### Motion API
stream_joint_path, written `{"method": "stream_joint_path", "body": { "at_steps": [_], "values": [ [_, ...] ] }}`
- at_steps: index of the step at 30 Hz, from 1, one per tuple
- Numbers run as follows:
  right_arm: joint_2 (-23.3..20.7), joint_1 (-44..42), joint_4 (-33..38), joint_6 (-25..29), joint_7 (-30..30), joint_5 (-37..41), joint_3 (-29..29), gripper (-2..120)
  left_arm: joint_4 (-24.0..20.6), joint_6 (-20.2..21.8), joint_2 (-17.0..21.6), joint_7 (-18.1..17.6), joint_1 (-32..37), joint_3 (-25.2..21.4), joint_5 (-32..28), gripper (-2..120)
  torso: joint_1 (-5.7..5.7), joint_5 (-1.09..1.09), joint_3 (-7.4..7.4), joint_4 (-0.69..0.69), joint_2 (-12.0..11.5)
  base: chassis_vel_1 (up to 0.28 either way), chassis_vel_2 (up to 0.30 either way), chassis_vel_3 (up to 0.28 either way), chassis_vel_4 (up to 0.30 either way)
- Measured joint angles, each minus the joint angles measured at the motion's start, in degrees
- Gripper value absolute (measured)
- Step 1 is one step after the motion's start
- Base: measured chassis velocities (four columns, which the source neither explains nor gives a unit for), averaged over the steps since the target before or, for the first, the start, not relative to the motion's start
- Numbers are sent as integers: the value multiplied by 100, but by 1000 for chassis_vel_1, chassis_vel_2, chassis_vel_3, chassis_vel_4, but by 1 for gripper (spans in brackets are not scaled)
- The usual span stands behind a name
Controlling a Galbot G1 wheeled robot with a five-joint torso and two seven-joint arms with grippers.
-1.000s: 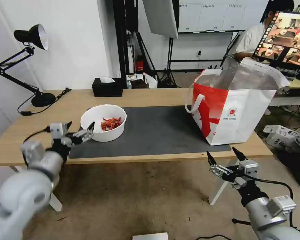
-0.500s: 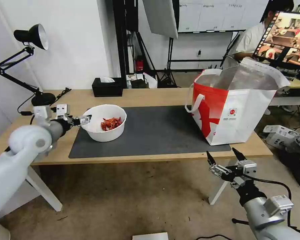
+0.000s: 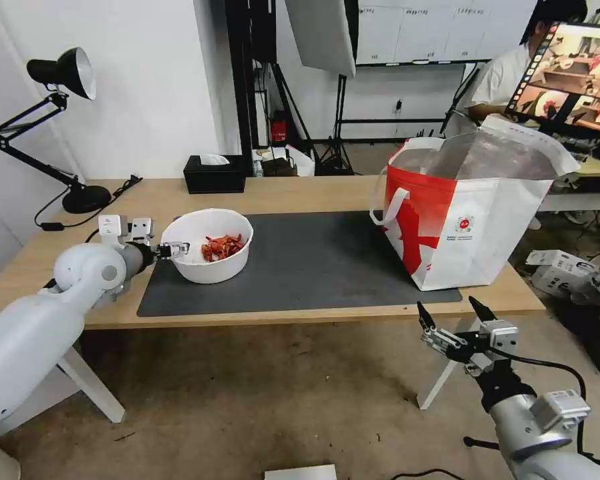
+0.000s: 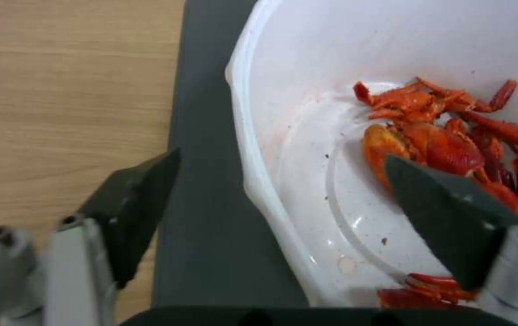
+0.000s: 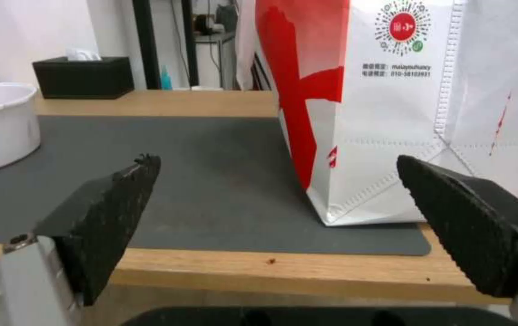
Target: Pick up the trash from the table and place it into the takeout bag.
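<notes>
A white round bowl (image 3: 207,245) of red shell scraps (image 3: 221,247) sits on the dark grey mat (image 3: 300,267) of the light-wood table (image 3: 273,193). My left gripper (image 3: 175,250) is open and straddles the bowl's left rim (image 4: 253,181), one finger outside over the mat, the other inside above the scraps (image 4: 446,136). The red-and-white takeout bag (image 3: 470,213) stands open at the mat's right end. My right gripper (image 3: 450,317) hangs open in front of the table's front edge, facing the takeout bag (image 5: 404,104).
A black desk lamp (image 3: 60,127) stands at the table's back left and a black tissue box (image 3: 213,175) at the back. White table legs (image 3: 440,380) are beside my right arm. Boxes lie on the floor at right (image 3: 560,270).
My left arm has moved down and forward, bringing its open gripper from the bowl's near-left side onto the bowl's left rim. The right arm has barely moved.
</notes>
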Motion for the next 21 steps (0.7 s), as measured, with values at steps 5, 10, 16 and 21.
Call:
{"method": "stream_joint_path", "body": {
  "at_steps": [5,10,16,21],
  "values": [
    [5,0,0,-19,14,81,-2,100,20,68,-2,-8,-48,68,-1,70,0,0,0,0,0,0,0,0,0],
    [6,2,8,-41,27,115,-5,100,22,180,-12,-7,-99,93,3,48,0,0,0,0,0,0,0,0,0],
    [12,8,12,-43,37,120,-5,100,-17,242,16,-4,-104,109,2,29,0,0,0,0,1,0,0,0,0],
    [24,11,11,-43,40,120,-5,100,-46,251,18,-4,-97,107,-40,11,0,0,0,0,1,0,0,0,0]
  ]
}}
